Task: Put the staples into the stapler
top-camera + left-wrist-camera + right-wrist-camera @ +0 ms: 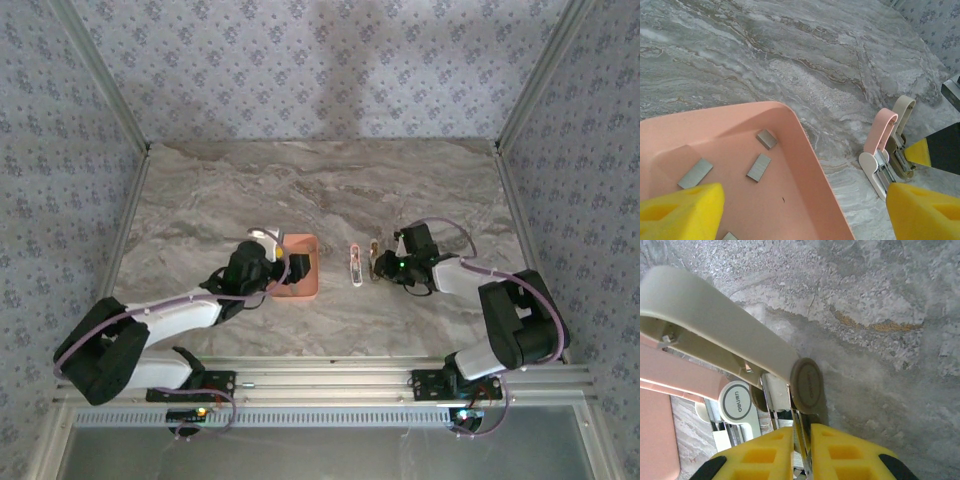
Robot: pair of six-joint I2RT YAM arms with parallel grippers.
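Right gripper (801,440) clenched on rail of tan plastic stapler (720,330); I'd brace it level; left gripper (802,212) released over dull-grey metal staple strips (759,167).

Right tool (801,435) pinching metal rail of tan stapler (715,325); pink stapler (675,375) alongside.

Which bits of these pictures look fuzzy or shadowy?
Top view: a soft grey shadow falls on the back wall, and the table shows no glare. Left wrist view: the yellow fingers at the bottom look blurry, but the staples in the tray look sharp. Right wrist view: the tan stapler casts a dark shadow on the table.
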